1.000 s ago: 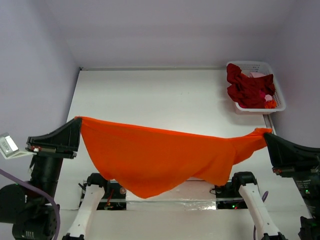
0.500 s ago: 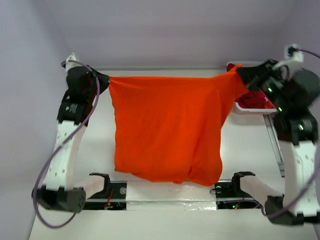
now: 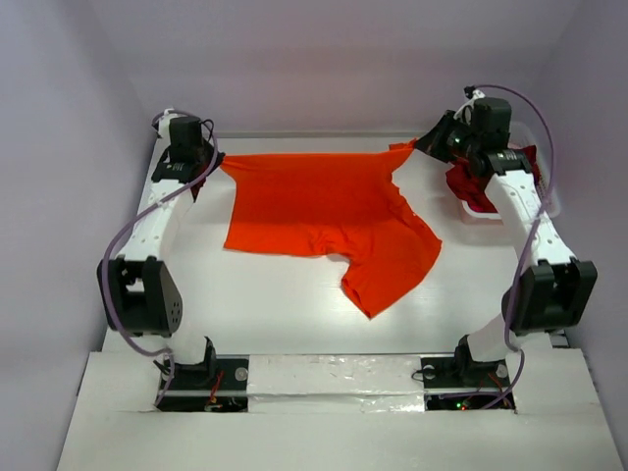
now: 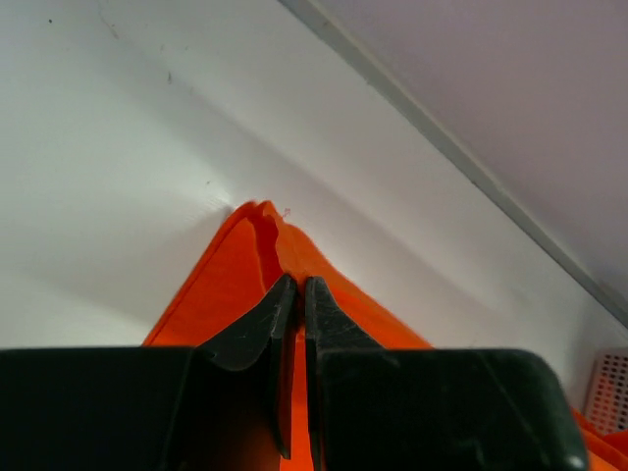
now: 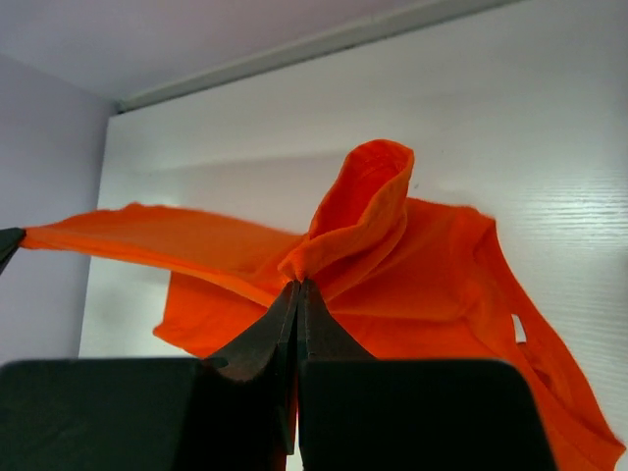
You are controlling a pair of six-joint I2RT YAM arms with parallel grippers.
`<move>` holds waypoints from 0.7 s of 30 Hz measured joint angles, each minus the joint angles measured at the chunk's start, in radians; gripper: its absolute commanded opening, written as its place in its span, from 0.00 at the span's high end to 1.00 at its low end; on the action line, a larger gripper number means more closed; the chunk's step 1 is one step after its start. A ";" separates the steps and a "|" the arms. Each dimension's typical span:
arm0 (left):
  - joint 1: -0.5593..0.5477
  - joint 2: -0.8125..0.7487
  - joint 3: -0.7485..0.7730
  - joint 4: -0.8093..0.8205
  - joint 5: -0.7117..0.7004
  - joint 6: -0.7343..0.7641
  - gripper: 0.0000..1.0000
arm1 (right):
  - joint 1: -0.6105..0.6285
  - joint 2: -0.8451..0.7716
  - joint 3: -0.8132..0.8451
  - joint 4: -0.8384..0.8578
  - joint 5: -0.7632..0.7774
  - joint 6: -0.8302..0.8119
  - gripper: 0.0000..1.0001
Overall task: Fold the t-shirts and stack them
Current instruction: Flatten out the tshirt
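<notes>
Pinching the far corners of the orange shirt (image 3: 324, 211), the left fingers (image 4: 287, 304) and right fingers (image 5: 292, 314) are both closed on cloth. It lies across the far bench (image 3: 294, 324), its near right part rumpled. Lowering evenly and releasing together should leave it flat for folding.

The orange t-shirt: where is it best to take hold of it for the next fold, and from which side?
Probably its near right flap, coming in low from the near side. The orange t-shirt lies mostly flat, but this flap juts toward the arm bases, its edge free on the table.
</notes>
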 measured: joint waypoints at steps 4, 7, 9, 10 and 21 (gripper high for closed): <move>0.007 0.118 0.046 0.015 -0.003 0.008 1.00 | 0.000 0.089 0.000 0.036 -0.043 0.003 1.00; 0.011 0.172 0.058 0.035 0.000 0.012 1.00 | 0.000 0.137 0.002 0.054 -0.074 0.003 1.00; 0.015 0.200 0.076 0.037 0.003 0.014 1.00 | 0.000 0.166 0.006 0.076 -0.097 0.008 1.00; 0.016 0.214 0.090 0.037 0.004 0.014 1.00 | 0.000 0.179 0.006 0.087 -0.106 0.012 1.00; 0.023 0.231 0.103 0.094 0.043 0.000 1.00 | 0.022 0.242 0.016 0.116 -0.134 0.024 1.00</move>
